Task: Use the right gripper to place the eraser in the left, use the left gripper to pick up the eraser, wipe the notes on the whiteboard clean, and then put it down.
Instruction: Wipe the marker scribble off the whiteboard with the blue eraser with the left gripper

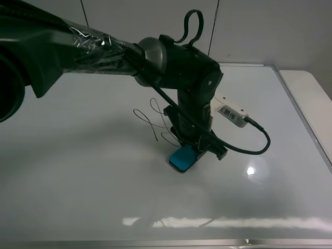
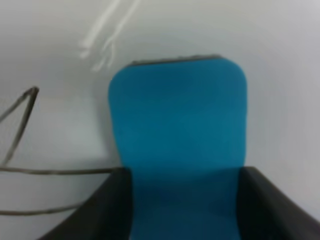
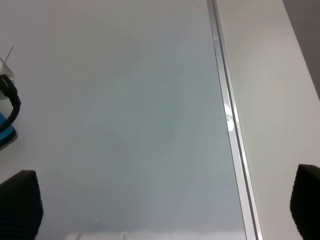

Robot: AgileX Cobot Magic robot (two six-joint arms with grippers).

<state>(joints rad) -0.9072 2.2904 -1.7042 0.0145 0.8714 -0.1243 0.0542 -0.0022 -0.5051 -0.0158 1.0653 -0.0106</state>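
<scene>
I see left gripper (image 2: 185, 175) clenched on eraser (image 1: 181, 158), lying flat on whiteboard (image 1: 78, 181) just beside notes (image 1: 154, 122); right gripper (image 3: 165, 202) released, fingers wide apart.

The left arm (image 1: 192, 78) was black and bulky, its upper link wrapped in crinkled clear film (image 1: 93, 41) next to a grey joint ring (image 1: 150, 52). It carried a small white labelled box (image 1: 231, 114) with a looping black cable (image 1: 257, 148). The right gripper (image 3: 162, 205) showed two rounded black fingertips (image 3: 20, 205).
</scene>
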